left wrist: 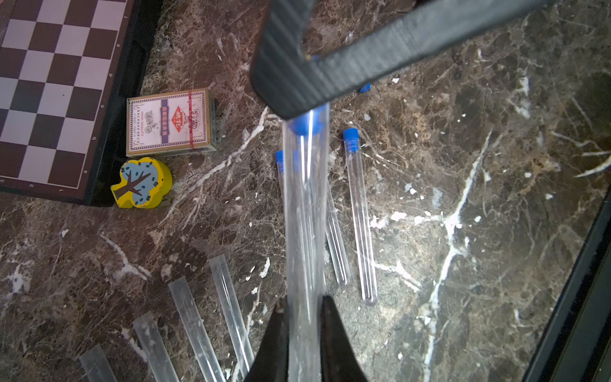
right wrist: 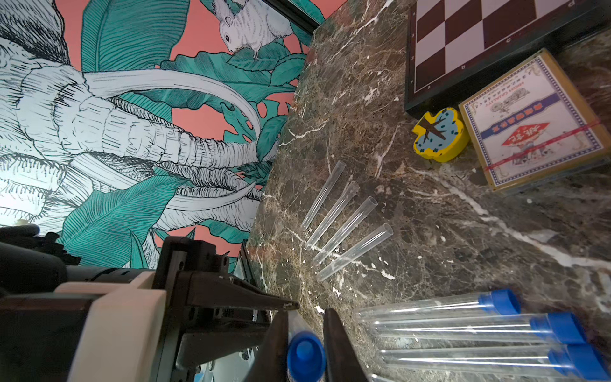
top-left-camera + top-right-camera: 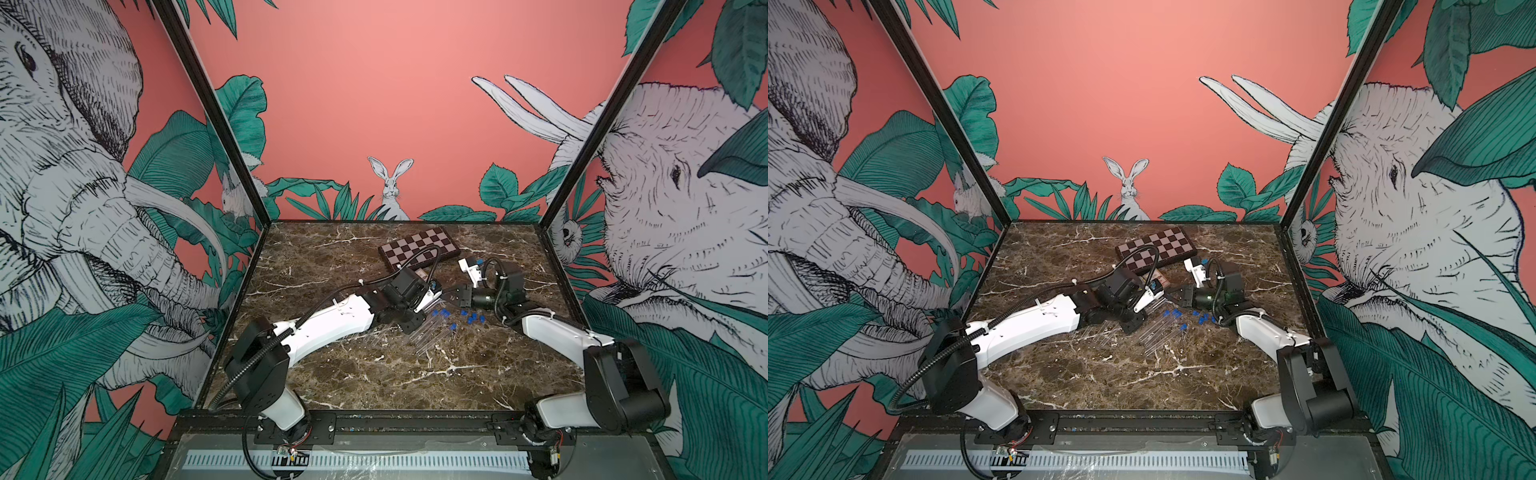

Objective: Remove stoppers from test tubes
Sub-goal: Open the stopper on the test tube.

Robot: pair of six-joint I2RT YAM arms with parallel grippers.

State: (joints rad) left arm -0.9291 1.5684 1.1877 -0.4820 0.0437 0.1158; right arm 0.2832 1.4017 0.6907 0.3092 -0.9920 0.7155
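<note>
Left end effector (image 1: 304,306) is clenched on a clear test tube (image 1: 304,215) above the desk's (image 1: 496,248) middle. Right end effector (image 2: 305,314) grasps its blue stopper (image 2: 305,355). The card box (image 1: 170,122) beside the chessboard (image 1: 49,82) reads "HIGH QUALITY".

We see a chessboard (image 3: 417,247) (image 3: 1156,249) lying flat on the marble table (image 3: 374,374), past the left gripper (image 1: 304,301) toward the back wall and askew to the table's edges. Between the board and that gripper, just beside the board's edge, lies a card box (image 1: 170,122) (image 2: 532,125), face up, with a thin red band round it. A yellow block (image 1: 142,183) (image 2: 439,134) painted with a blue tree sits by the box's short end, close against the board. We cannot tell whether it touches either. Around the table stand pink walls (image 3: 374,83) printed with elephants (image 3: 75,187), green leaves and a rabbit (image 3: 390,187), all well beyond the gripper.
</note>
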